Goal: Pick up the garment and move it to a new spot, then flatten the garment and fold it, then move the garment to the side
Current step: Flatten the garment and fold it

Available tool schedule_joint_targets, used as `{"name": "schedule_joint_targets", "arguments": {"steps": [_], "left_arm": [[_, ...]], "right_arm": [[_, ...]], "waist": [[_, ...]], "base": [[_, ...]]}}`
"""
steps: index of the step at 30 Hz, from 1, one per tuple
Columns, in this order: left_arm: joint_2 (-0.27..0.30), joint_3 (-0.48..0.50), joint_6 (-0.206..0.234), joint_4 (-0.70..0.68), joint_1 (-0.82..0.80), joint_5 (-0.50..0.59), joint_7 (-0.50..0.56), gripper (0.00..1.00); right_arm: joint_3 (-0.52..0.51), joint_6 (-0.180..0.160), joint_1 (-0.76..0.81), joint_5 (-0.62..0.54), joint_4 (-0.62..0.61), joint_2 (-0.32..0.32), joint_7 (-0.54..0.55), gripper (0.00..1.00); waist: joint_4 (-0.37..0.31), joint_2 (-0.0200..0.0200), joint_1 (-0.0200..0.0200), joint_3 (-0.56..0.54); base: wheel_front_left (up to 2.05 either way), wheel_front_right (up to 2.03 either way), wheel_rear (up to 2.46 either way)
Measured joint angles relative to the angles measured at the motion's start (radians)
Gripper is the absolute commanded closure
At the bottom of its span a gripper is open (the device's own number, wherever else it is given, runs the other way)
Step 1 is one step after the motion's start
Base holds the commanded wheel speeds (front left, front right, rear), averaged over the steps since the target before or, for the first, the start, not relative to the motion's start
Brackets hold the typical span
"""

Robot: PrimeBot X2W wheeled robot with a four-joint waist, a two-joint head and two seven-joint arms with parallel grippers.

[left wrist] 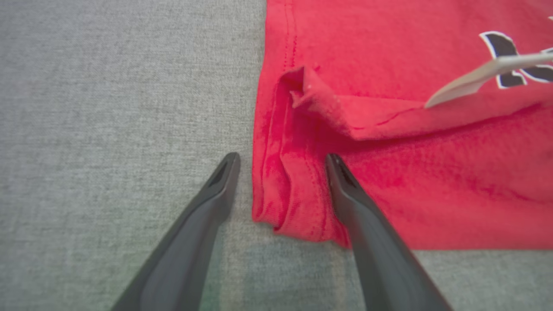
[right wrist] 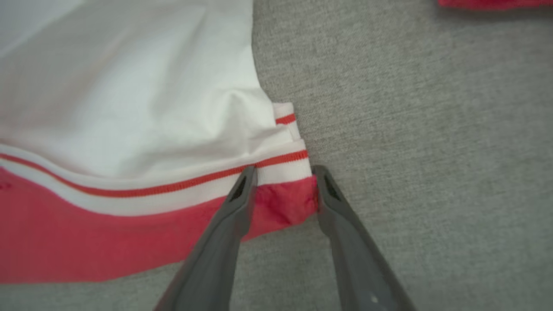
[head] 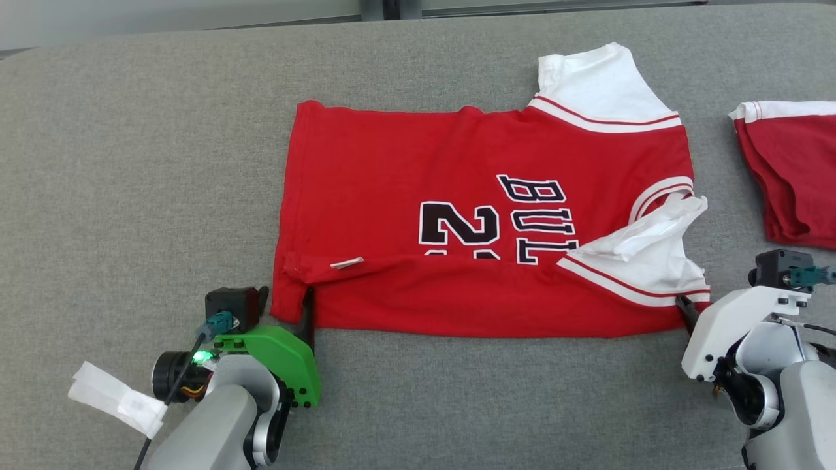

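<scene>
The red jersey point(head: 457, 196) with white sleeves and black lettering lies flat on the grey surface, its near edge folded over. My left gripper point(head: 287, 297) is open at the jersey's near left corner. In the left wrist view one finger rests on the grey cloth and the other on the red hem point(left wrist: 293, 194), so the left gripper point(left wrist: 281, 160) straddles that corner. My right gripper point(head: 686, 307) is at the near right corner. There the right gripper point(right wrist: 284, 172) is open, with the red corner point(right wrist: 285, 203) and striped white band between its fingers.
A second red garment with a white band point(head: 793, 170) lies at the right edge; its hem shows at the top of the right wrist view point(right wrist: 497, 3). A white label point(head: 346, 263) sticks out of the jersey's fold. Bare grey surface point(head: 130, 163) spreads to the left.
</scene>
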Motion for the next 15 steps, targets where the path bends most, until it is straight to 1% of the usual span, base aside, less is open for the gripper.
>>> {"name": "schedule_joint_targets", "arguments": {"steps": [1, 2, 6, 10, 14, 15], "left_arm": [[-0.003, -0.001, -0.005, 0.006, -0.003, -0.003, 0.005, 0.55], [-0.005, -0.001, -0.010, 0.011, -0.005, -0.005, 0.007, 1.00], [-0.011, 0.000, -0.039, 0.020, -0.003, -0.021, 0.009, 1.00], [-0.008, 0.001, -0.052, -0.002, 0.036, -0.043, 0.001, 1.00], [0.013, 0.002, -0.050, -0.063, 0.112, -0.060, -0.001, 1.00], [0.021, 0.002, -0.044, -0.082, 0.134, -0.061, -0.001, 1.00]], "right_arm": [[0.013, 0.000, 0.000, 0.009, -0.001, -0.002, 0.002, 1.00], [0.025, 0.001, 0.000, 0.017, -0.004, -0.001, 0.002, 1.00], [0.029, 0.001, 0.015, 0.041, -0.032, -0.012, -0.012, 1.00], [0.001, 0.005, 0.064, 0.050, -0.102, -0.031, -0.026, 1.00], [-0.045, 0.005, 0.131, 0.053, -0.194, -0.038, -0.017, 1.00], [-0.057, 0.006, 0.147, 0.053, -0.218, -0.036, -0.015, 1.00]], "waist": [[0.000, 0.0000, 0.0000, -0.001], [0.001, 0.0000, 0.0000, -0.002], [0.003, 0.0000, 0.0000, -0.009], [0.008, 0.0000, 0.0000, -0.029], [0.013, 0.0000, 0.0000, -0.054], [0.014, 0.0000, 0.0000, -0.060]], "base": [[0.00, 0.00, 0.00], [0.00, 0.00, 0.00], [0.00, 0.00, 0.00], [0.00, 0.00, 0.00], [0.00, 0.00, 0.00], [0.00, 0.00, 0.00]]}}
